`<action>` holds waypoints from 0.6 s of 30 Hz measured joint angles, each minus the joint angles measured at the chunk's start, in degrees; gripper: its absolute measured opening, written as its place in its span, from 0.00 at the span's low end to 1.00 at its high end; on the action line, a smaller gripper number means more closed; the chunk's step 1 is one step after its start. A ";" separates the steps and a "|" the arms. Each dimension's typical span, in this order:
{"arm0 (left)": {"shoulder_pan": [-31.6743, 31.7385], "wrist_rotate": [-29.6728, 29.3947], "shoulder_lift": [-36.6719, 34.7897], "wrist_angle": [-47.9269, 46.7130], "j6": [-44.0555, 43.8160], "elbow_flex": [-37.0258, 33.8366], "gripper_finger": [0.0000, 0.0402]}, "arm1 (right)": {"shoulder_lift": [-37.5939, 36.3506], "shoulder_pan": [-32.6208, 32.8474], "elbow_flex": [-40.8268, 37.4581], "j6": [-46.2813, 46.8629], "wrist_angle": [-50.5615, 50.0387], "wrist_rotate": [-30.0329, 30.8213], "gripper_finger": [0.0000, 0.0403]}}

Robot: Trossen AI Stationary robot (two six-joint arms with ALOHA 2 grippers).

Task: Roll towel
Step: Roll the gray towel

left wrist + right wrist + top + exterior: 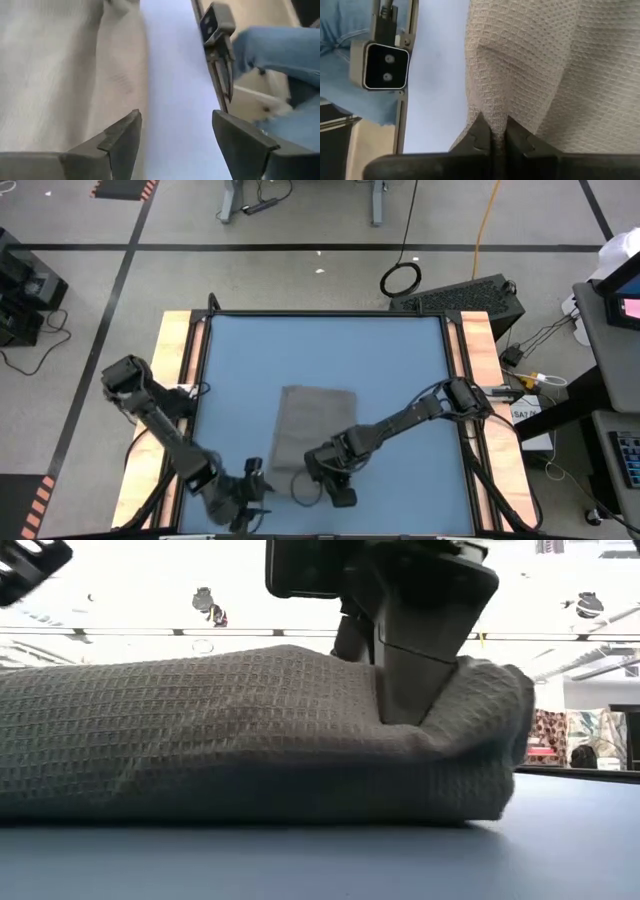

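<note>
Pinching towel edge, roll barely begun.
My right gripper clamps a fold at the near end on the tabletop; left gripper gapes beside it; most cloth lies flat.

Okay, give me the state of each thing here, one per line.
Towel: on the table, folded over, near edge pinched and lifted, not rolled.
Right end effector: shut on the towel's near edge.
Left end effector: open, empty, beside the towel.
Table: towel on it.
</note>
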 joint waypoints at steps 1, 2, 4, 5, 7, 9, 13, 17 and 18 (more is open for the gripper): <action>-1.61 -3.40 0.62 0.89 0.08 0.02 0.62 | 0.00 -0.54 0.00 -0.22 -0.05 -0.29 0.01; -3.16 -6.65 1.39 1.80 0.77 0.02 0.62 | 0.00 -0.99 0.00 -0.45 -0.19 -0.64 0.01; -5.57 -11.89 3.23 4.29 3.74 0.02 0.62 | 0.00 -1.84 0.01 -1.32 -0.31 -2.21 0.01; -6.49 -14.26 4.14 5.80 5.73 0.02 0.62 | 0.03 -2.24 0.00 -1.84 -0.23 -2.79 0.01; -7.64 -17.85 5.86 7.87 9.35 0.05 0.62 | 0.09 -2.83 0.00 -2.30 0.30 -3.32 0.01; -7.93 -18.71 7.50 8.87 11.65 0.07 0.62 | 0.15 -3.28 0.00 -2.68 0.39 -4.07 0.01; -6.66 -18.62 10.57 8.68 11.69 0.09 0.70 | 0.17 -3.68 0.00 -3.86 0.44 -4.48 0.01; -5.07 -18.62 13.64 7.83 11.54 0.12 0.85 | 0.17 -3.80 0.00 -4.42 0.44 -4.49 0.01; -4.72 -18.62 14.32 7.60 11.45 0.13 0.88 | 0.17 -3.83 0.00 -4.63 0.44 -4.49 0.01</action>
